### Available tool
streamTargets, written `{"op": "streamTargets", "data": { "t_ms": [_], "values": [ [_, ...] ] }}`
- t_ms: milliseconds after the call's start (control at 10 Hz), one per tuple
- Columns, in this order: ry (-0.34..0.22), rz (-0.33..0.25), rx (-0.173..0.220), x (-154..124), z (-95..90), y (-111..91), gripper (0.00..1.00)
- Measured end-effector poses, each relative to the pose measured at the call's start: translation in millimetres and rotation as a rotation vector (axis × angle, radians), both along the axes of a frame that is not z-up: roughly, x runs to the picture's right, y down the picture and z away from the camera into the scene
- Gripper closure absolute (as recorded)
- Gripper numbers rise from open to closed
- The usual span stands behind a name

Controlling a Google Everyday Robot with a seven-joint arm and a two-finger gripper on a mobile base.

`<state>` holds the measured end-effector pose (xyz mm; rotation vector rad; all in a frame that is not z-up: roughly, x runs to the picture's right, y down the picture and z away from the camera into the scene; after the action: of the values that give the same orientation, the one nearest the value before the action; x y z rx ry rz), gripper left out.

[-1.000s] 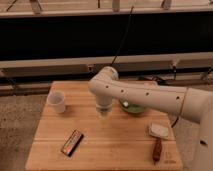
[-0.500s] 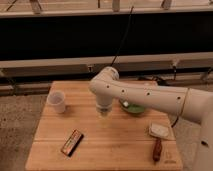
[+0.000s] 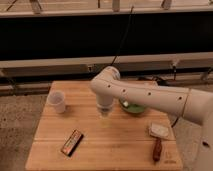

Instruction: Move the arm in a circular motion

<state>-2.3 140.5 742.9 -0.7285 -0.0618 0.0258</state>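
The large glossy white arm [image 3: 150, 97] reaches in from the right across the wooden table [image 3: 105, 140], bending at a bulbous joint [image 3: 105, 82] above the table's middle. The gripper [image 3: 104, 111] hangs straight down from that joint, well above the tabletop, near the centre. It holds nothing that I can see.
A white cup [image 3: 57, 102] stands at the left of the table. A dark snack bar [image 3: 72, 142] lies at the front left. A green bowl [image 3: 132, 107] sits behind the arm. A white sponge [image 3: 158, 130] and a brown-handled tool [image 3: 157, 148] lie at the right. A dark wall and rails are behind.
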Motion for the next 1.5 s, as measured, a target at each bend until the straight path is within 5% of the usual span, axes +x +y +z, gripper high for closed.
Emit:
{"op": "streamTargets", "data": {
  "t_ms": [800,1500],
  "values": [
    [0.014,0.047,-0.024,24,21.4,-22,0.2],
    [0.005,0.041,-0.034,18,24.0,-10,0.2]
  ]
}}
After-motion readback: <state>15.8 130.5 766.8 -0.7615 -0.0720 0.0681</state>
